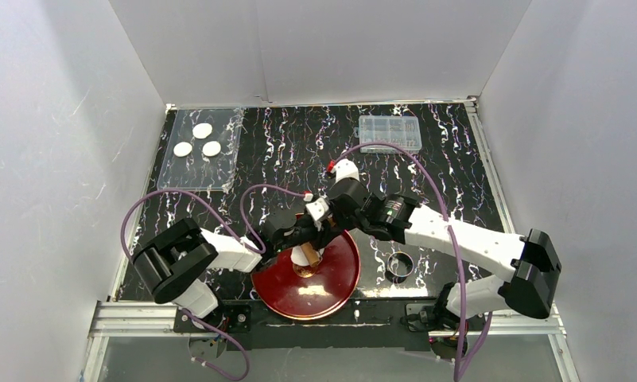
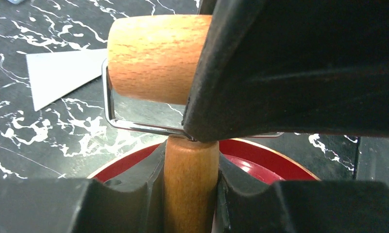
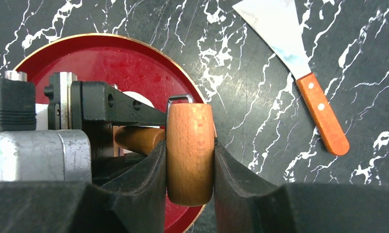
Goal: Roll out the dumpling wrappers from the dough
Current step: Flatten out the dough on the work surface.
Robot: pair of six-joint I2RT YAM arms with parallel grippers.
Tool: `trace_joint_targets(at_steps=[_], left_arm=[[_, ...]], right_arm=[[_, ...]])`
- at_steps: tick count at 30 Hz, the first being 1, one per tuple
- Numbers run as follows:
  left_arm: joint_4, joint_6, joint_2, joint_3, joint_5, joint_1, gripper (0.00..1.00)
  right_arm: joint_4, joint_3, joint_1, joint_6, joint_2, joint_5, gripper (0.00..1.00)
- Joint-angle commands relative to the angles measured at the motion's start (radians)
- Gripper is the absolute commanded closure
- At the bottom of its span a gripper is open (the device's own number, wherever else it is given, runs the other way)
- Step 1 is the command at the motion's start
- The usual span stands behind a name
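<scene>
Together, left claw point(image 2: 190, 194) and right claw point(image 3: 190, 170) on roller point(image 2: 153, 58).

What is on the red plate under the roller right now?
A white sliver, likely the dough, shows on the red plate. The wooden roller, gripped by the left tool and right tool, hides the rest, so its shape cannot be told.

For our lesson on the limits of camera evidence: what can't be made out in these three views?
- Dough: the right wrist view shows only a white sliver behind the left jaws; the arms partly cover it from above.
- Whether the roller touches the red plate: hidden by jaws in both wrist views.
- Scraper: blade end cut off by the right wrist view's top edge.
- Clear box: contents too small, top view.
</scene>
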State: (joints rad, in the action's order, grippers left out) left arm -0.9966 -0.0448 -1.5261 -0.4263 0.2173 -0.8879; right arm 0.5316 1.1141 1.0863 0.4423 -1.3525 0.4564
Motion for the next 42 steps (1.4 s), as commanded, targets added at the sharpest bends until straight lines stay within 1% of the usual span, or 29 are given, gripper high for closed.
trace_joint_targets(at_steps=[1, 5, 9, 15, 19, 24, 26, 30, 34, 36, 39, 42], left_arm=[[0.11, 0.081, -0.035, -0.056, -0.019, -0.047, 1.0], [0.109, 0.068, -0.067, -0.085, -0.024, -0.061, 1.0], [0.094, 0.086, -0.099, -0.134, -0.029, -0.074, 1.0], [0.089, 0.108, -0.133, -0.176, -0.036, -0.096, 1.0], [0.121, 0.098, -0.156, -0.162, -0.045, -0.108, 1.0], [0.13, 0.053, -0.151, -0.094, -0.075, -0.111, 1.0], [0.143, 0.007, -0.143, -0.065, -0.089, -0.112, 1.0], [0.172, -0.012, -0.107, 0.003, -0.113, -0.111, 1.0], [0.22, -0.006, -0.02, 0.083, -0.122, -0.111, 1.0], [0.247, -0.005, 0.023, 0.117, -0.132, -0.111, 1.0], [0.253, 0.02, 0.046, 0.127, -0.133, -0.096, 1.0], [0.239, 0.04, 0.054, 0.099, -0.141, -0.074, 1.0]], right_arm=[[-0.107, -0.039, 0.078, -0.007, -0.006, -0.21, 0.99], [-0.121, -0.072, 0.078, 0.018, 0.02, -0.192, 0.99], [-0.106, -0.079, 0.078, 0.026, 0.046, -0.169, 0.99], [-0.112, -0.086, 0.078, -0.014, 0.066, -0.141, 0.99], [-0.146, -0.14, 0.079, -0.002, 0.053, -0.143, 0.99], [-0.221, -0.237, 0.08, 0.043, 0.023, -0.203, 0.99], [-0.247, -0.248, 0.083, 0.05, -0.007, -0.242, 0.99], [-0.265, -0.217, 0.113, 0.038, -0.087, -0.281, 0.99], [-0.321, -0.199, 0.132, 0.033, -0.15, -0.339, 0.99], [-0.32, -0.169, 0.14, 0.02, -0.178, -0.356, 0.99], [-0.284, -0.114, 0.139, -0.006, -0.199, -0.355, 0.99], [-0.244, -0.041, 0.139, -0.038, -0.201, -0.349, 0.99]])
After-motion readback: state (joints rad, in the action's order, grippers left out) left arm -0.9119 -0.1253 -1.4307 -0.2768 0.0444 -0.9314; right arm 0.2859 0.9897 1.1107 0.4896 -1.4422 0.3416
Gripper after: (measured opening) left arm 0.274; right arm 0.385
